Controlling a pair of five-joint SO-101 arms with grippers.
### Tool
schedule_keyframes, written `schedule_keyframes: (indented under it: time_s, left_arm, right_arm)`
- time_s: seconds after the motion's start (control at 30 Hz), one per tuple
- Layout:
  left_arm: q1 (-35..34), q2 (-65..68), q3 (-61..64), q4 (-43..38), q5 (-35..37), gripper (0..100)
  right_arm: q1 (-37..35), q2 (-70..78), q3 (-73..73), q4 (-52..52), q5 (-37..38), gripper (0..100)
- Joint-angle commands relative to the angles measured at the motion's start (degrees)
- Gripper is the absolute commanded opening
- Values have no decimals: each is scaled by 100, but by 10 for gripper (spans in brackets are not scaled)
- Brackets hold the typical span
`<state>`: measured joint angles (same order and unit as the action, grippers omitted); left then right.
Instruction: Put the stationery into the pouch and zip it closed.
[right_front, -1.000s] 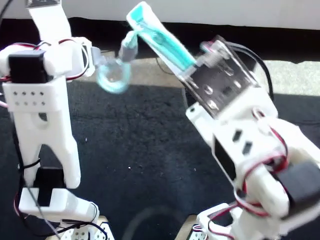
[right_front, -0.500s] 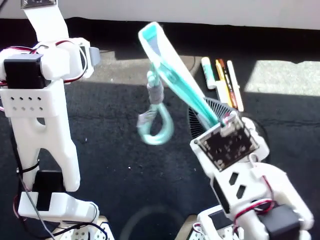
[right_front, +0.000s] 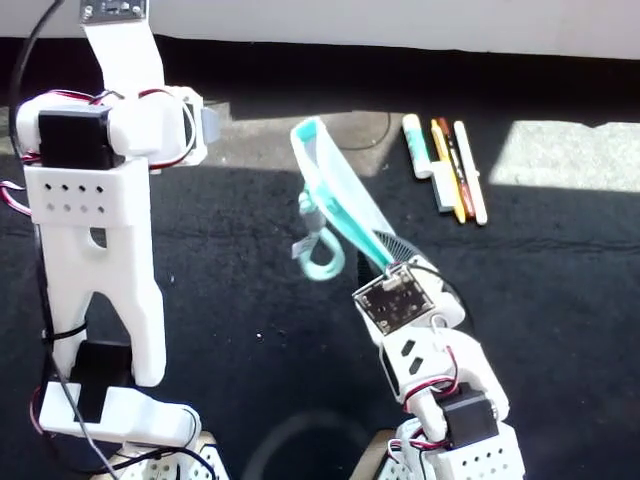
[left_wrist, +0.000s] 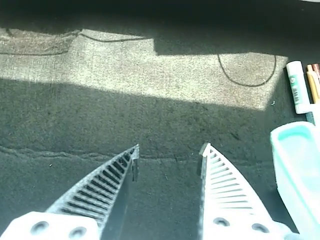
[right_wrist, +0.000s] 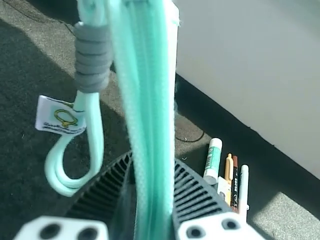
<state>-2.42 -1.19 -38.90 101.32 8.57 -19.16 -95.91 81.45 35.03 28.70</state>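
A teal zip pouch (right_front: 340, 190) hangs tilted above the dark mat, one end clamped in my right gripper (right_front: 388, 262), which is shut on it. In the right wrist view the pouch (right_wrist: 145, 95) runs up from between the jaws of the gripper (right_wrist: 152, 172). Its teal strap loop (right_wrist: 75, 165) with a white tag dangles beside it. The stationery (right_front: 446, 165), a glue stick and several pens, lies on the mat at the back right. My left gripper (left_wrist: 170, 150) hovers open over bare mat, with the pouch (left_wrist: 297, 165) off to its side and apart from it.
The white left arm (right_front: 95, 230) stands tall at the left. A thin cable loop (left_wrist: 247, 70) lies on a sunlit strip of mat. A white wall (right_wrist: 260, 60) borders the far edge. Open mat spreads between the arms.
The right arm has drawn back toward the front and lowered the pouch. The strap loop swung away from the left gripper. The stationery has come into sight.
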Motion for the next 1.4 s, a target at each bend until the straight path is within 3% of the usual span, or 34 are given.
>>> schedule_keyframes:
  time_s: [0.0, 0.17, 0.6, 0.87, 1.1, 1.37]
  left_arm:
    - [382, -163, -127, 0, -334, 210]
    - [875, -154, -40, 9, -756, 210]
    - [927, -171, -22, 9, -949, 210]
    - [1587, -163, 242, -9, -1477, 210]
    - [1455, -154, 215, -440, -2031, 210]
    - [980, -136, 233, -712, -2075, 210]
  right_arm:
    - [48, -295, 259, -163, -9, 6]
    - [48, -593, 681, -163, -9, 6]
    - [57, -910, 1209, -163, -9, 6]
    - [57, -910, 1209, -163, -9, 6]
    - [57, -910, 1147, -154, -9, 6]
    - [57, -910, 954, -136, -18, 6]
